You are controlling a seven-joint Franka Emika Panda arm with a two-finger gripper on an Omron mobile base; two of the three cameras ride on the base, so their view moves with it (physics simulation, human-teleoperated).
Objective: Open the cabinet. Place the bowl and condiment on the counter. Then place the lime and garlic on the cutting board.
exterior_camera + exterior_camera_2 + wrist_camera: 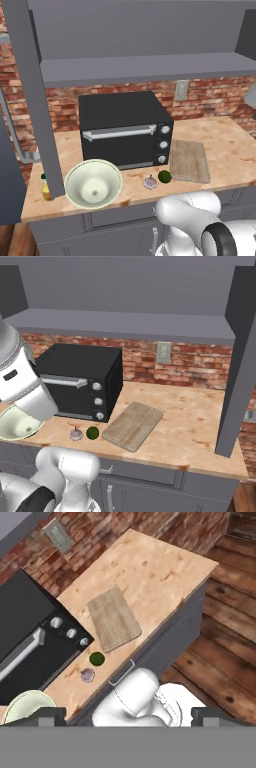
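**Desk:** Where does the job stand, and what should you line up next?

**Field:** The cabinet (140, 35) hangs open above the black oven (125, 129). The bowl (93, 183) and the yellow condiment bottle (46, 187) sit on the counter (225, 145), at its near left end, so by the look of it you are on the fruit step. The lime (164, 176) and garlic (150, 182) lie side by side on bare wood near the front edge, just left of the cutting board (190, 160), neither one on it. Your next move, I'd judge, is to shift right and hover over the cutting board.

**Desk:** And the arm?

**Field:** Raised high, looking down on the counter from above. Your gripper (128, 717) has its fingertips (47, 716) spread wide apart, holding nothing, well above the lime.
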